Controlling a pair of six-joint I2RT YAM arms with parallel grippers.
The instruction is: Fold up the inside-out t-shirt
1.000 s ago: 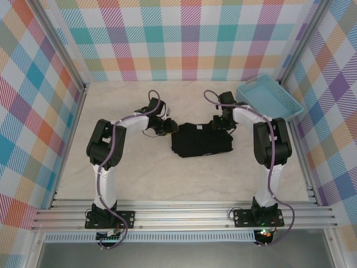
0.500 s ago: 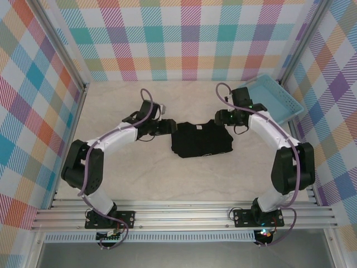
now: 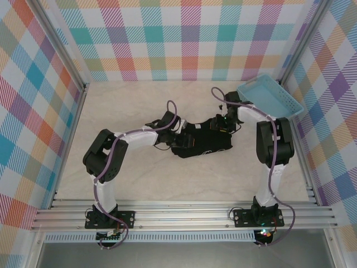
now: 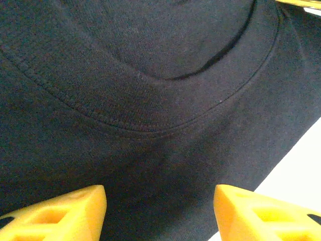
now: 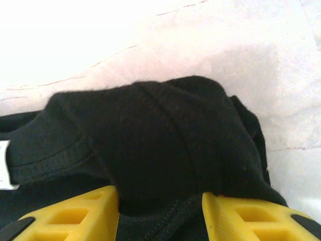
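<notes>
1. The black short-sleeved soft cloth t-shirt lies folded on the middle of the cream tabletop, unmoved.
2. The left gripper has moved onto the shirt's left edge, jaws parted.
3. The right gripper has dropped astride a fold at the far right corner; I cannot tell whether it grips.

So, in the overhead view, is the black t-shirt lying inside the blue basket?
No, the t-shirt lies bunched on the table, well clear of the basket at the far right.

Pale marbled table, black t-shirt bunched at its middle, light-blue basket at far-right corner.
</notes>
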